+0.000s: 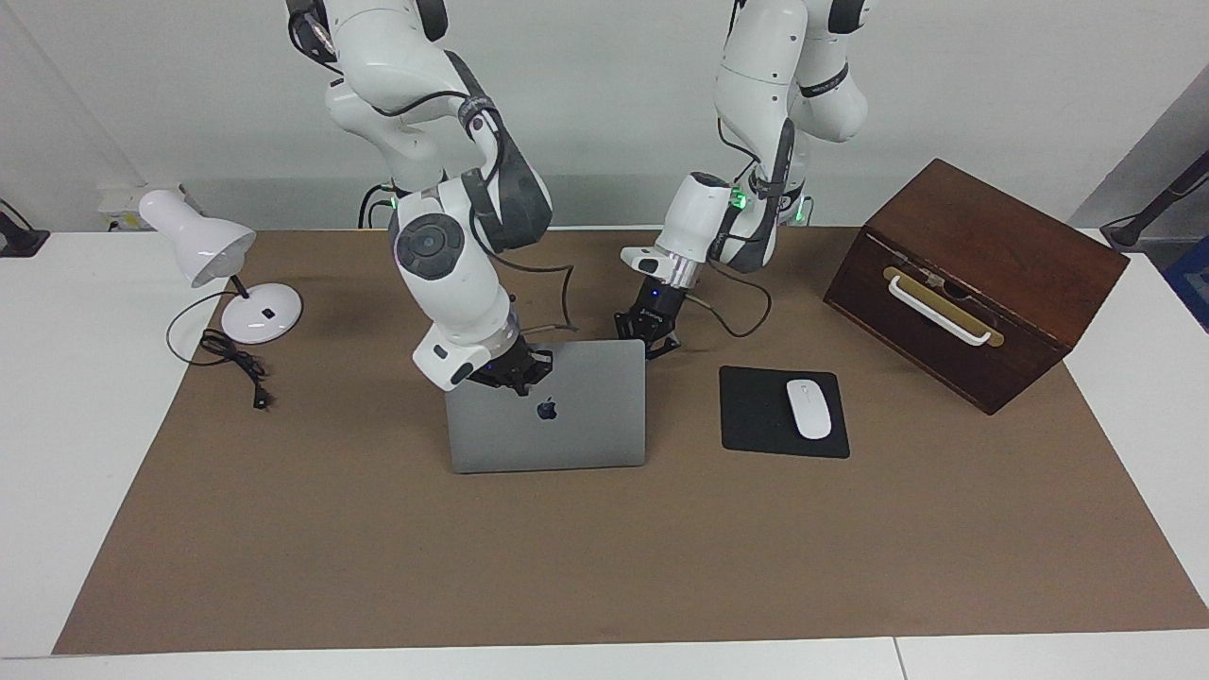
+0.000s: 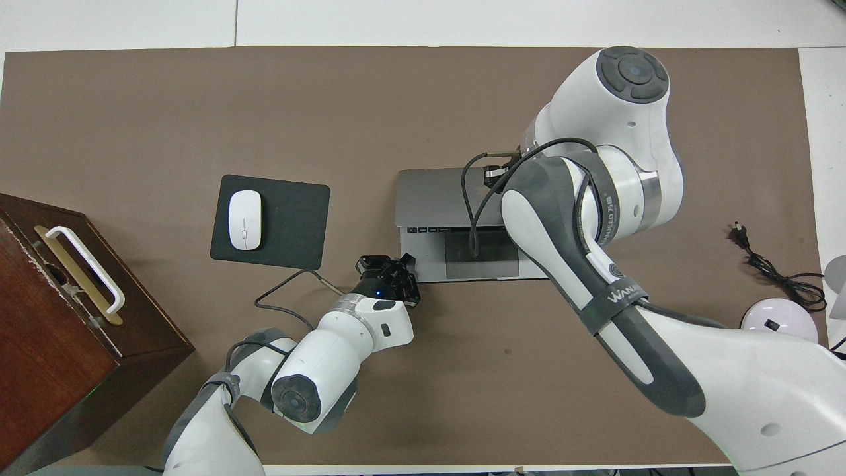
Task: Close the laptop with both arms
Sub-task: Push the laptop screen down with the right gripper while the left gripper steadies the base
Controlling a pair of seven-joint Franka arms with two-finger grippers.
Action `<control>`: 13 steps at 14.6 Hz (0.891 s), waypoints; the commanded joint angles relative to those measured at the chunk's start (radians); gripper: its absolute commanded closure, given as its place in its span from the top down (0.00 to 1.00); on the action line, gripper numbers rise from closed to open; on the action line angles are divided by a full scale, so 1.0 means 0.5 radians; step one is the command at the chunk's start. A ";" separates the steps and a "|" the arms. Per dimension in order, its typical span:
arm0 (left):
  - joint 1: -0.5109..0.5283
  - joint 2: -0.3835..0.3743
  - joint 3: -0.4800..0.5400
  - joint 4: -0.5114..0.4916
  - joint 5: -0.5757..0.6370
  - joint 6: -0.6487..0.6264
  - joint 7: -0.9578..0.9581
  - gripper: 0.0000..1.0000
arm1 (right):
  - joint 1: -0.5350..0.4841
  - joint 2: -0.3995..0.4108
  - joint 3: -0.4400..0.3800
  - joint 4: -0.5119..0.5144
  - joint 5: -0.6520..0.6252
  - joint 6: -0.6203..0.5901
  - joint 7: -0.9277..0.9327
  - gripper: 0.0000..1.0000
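The brown mat covers most of the table, and the clutter sits round its edges where it won't get in the way: the wooden box at the left arm's end, the white desk lamp at the right arm's end. That leaves the middle to the laptop, which lies beside the black mouse pad and its white mouse. Its lid is tipped well over toward the robots, though the overhead view shows a strip of palm rest and trackpad uncovered, so I'd say it isn't shut yet. The right gripper rests on the lid's upper edge above the logo, fingertips pinched together, used as a blunt pusher, it seems, not a clamp. The left gripper is likewise closed on nothing, down at the corner of the base nearest the robots, probably to stop the machine sliding.
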 commanded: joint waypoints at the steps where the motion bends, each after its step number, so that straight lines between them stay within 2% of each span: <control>1: -0.014 0.082 0.024 -0.094 -0.020 -0.012 0.052 0.00 | -0.014 0.032 0.019 -0.046 0.087 -0.015 -0.044 0.00; 13: -0.042 0.119 0.024 -0.091 -0.029 -0.012 0.061 0.00 | 0.010 0.090 0.019 -0.227 0.087 0.185 -0.038 0.00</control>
